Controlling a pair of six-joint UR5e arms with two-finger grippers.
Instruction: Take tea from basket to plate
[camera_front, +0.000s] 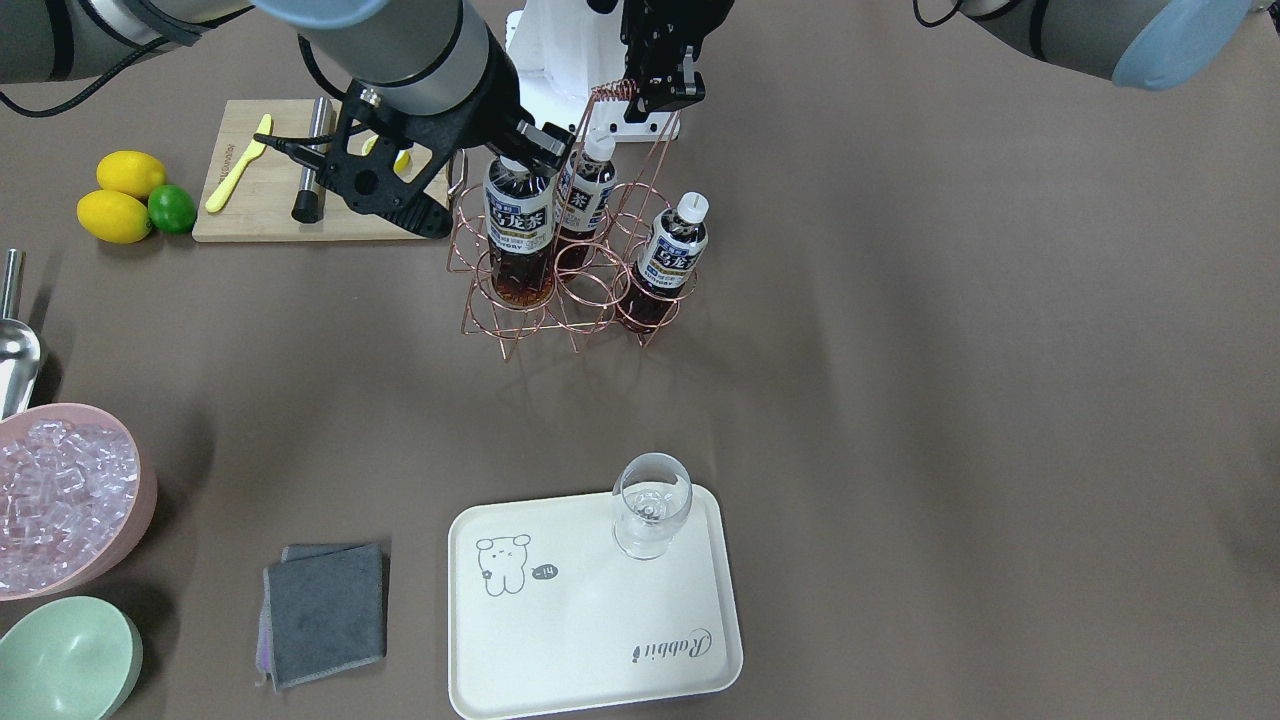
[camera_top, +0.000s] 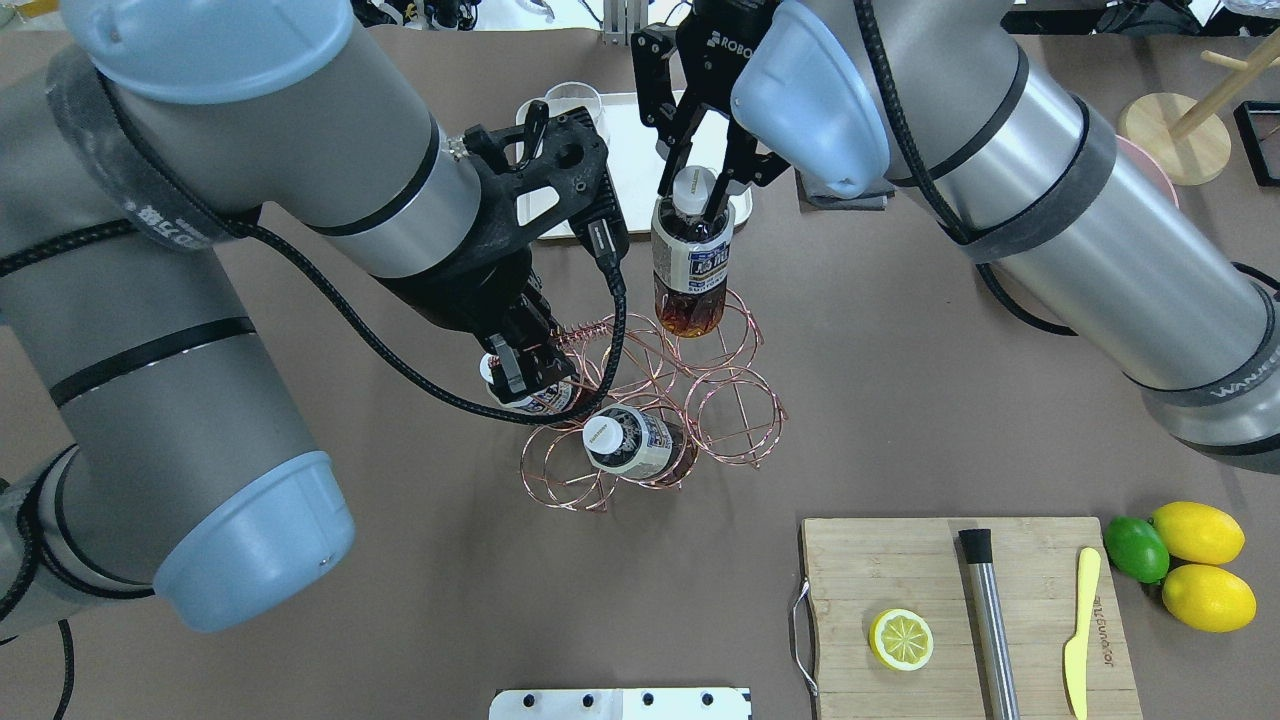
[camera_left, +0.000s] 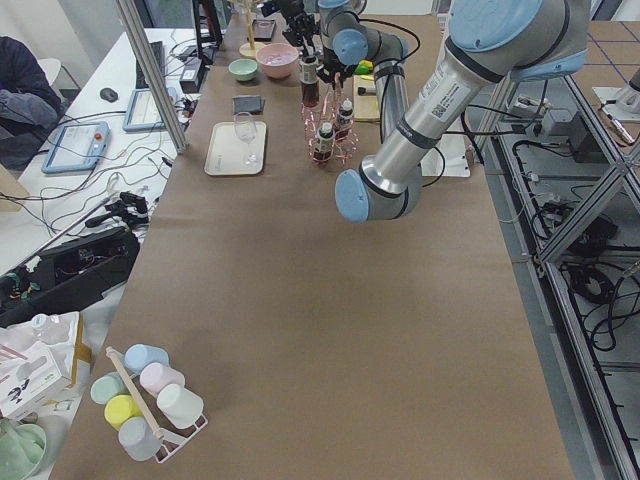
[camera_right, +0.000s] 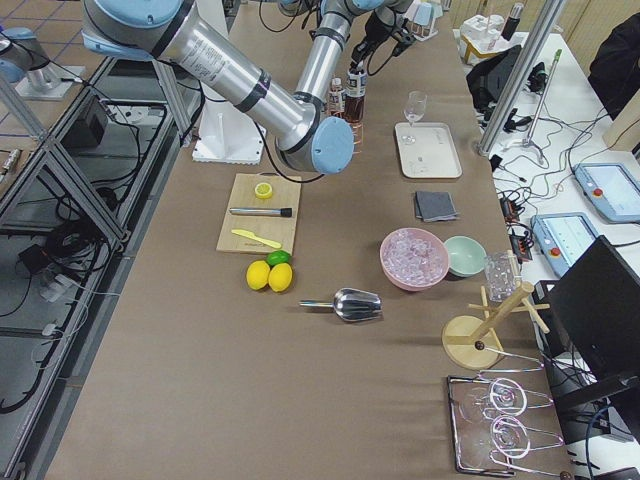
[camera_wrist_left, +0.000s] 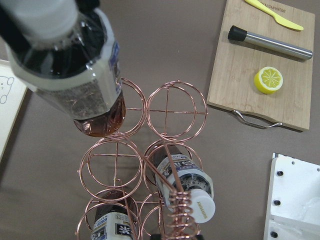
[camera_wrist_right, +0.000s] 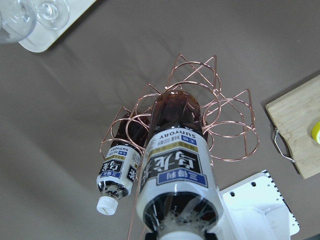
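My right gripper (camera_top: 697, 195) is shut on the neck of a tea bottle (camera_top: 690, 265) and holds it upright, its bottom just above a far ring of the copper wire basket (camera_wrist_left: 167, 111). The bottle also shows in the front view (camera_front: 518, 225) and in the right wrist view (camera_wrist_right: 172, 165). My left gripper (camera_top: 530, 375) is shut on the basket's coiled handle (camera_top: 575, 332). Two more tea bottles (camera_top: 625, 445) (camera_front: 585, 195) stand in the basket. The cream plate (camera_front: 590, 620) with the bear drawing lies apart from the basket and carries a wine glass (camera_front: 652, 505).
A wooden cutting board (camera_top: 960, 610) holds a lemon half, a metal muddler and a yellow knife. Two lemons and a lime (camera_top: 1135, 549) lie beside it. A pink bowl of ice (camera_front: 60, 500), a green bowl (camera_front: 65, 660), a grey cloth (camera_front: 325, 610) and a scoop (camera_front: 15, 350) sit near the plate.
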